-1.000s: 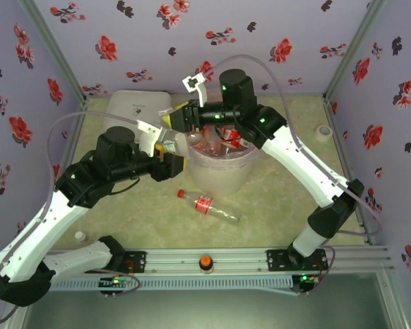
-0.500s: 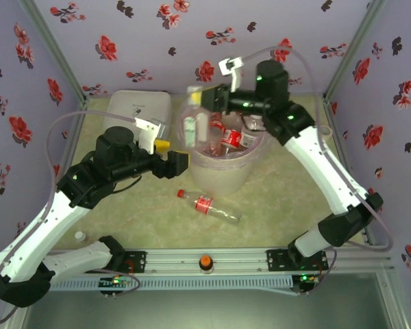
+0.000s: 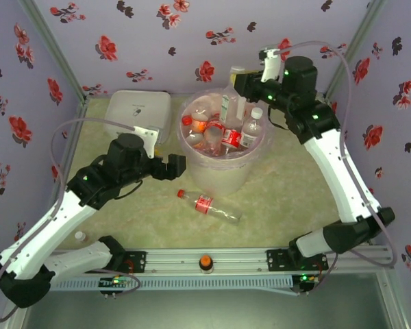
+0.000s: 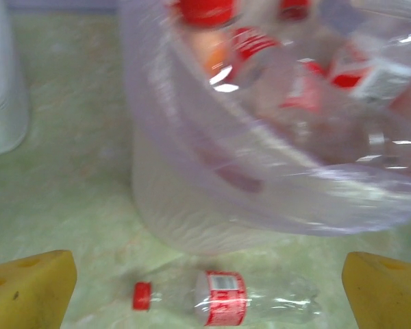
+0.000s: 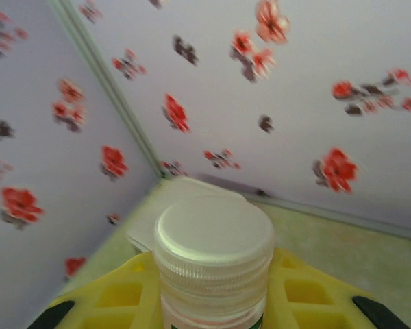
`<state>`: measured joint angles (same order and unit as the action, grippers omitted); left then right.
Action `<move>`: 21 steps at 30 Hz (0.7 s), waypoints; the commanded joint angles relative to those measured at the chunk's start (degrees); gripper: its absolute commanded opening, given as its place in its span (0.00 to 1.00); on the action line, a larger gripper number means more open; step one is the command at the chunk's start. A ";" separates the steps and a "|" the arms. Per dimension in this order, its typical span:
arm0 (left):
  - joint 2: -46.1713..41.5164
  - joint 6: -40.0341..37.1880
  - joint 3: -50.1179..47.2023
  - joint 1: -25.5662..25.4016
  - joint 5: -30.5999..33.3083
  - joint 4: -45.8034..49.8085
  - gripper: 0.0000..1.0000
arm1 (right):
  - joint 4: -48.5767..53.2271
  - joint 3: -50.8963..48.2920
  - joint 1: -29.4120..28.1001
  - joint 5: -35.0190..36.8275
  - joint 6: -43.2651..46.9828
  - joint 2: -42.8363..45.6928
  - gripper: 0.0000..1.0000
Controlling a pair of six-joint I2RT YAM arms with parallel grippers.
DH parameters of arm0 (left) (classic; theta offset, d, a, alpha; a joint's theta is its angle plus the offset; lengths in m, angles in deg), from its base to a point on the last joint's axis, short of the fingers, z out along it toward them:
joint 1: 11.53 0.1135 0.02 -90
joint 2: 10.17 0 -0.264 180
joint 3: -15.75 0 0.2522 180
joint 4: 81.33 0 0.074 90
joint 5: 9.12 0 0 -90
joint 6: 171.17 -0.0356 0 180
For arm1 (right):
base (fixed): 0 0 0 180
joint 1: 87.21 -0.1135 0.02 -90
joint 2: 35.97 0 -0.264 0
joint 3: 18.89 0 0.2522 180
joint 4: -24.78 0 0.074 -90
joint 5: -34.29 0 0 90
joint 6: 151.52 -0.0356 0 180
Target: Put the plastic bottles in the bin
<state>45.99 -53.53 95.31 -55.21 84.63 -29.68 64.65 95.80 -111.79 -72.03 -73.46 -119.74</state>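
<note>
At the far left a small white cap (image 3: 80, 236) lies alone on the table (image 3: 288, 185), near the left arm's base. Toward the back left stands a white lidded box (image 3: 138, 110). The left gripper (image 3: 174, 164) hovers just left of the bin (image 3: 222, 177) with its jaws spread wide and nothing between them; in the left wrist view the two yellow fingers (image 4: 27, 291) sit at the lower corners of the frame. Below that gripper, a loose bottle (image 3: 209, 205) lies flat on its side on the table in front of the bin, near its wall but apart from it. Its long axis runs left to right, the red cap pointing left and the base pointing right and slightly toward the arms. The wrist camera sees the same bottle (image 4: 226, 298) with its red label at mid-length. The bin, a round white bucket with a pink liner, stands mid-table with a heap of bottles (image 3: 222, 133) inside, red caps and labels showing among them. To the right, the right gripper (image 3: 244, 85) is raised above the bin's far rim and pinches a held bottle (image 3: 226, 106) by its neck. That bottle hangs roughly upright, white cap up, green label below, body angled down toward the bin. In the right wrist view its cap (image 5: 214, 236) rises between the yellow fingers (image 5: 123, 295).
</note>
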 commanded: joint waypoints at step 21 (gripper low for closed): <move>5.05 15.97 -14.60 0.66 1.31 -5.32 0.96 | 17.62 11.11 -7.94 12.54 12.03 -22.91 0.36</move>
<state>50.65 -39.32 81.22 -54.84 86.68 -32.04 76.71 107.08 -119.48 -60.35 -61.55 -140.57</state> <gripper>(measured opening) 0.959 0.331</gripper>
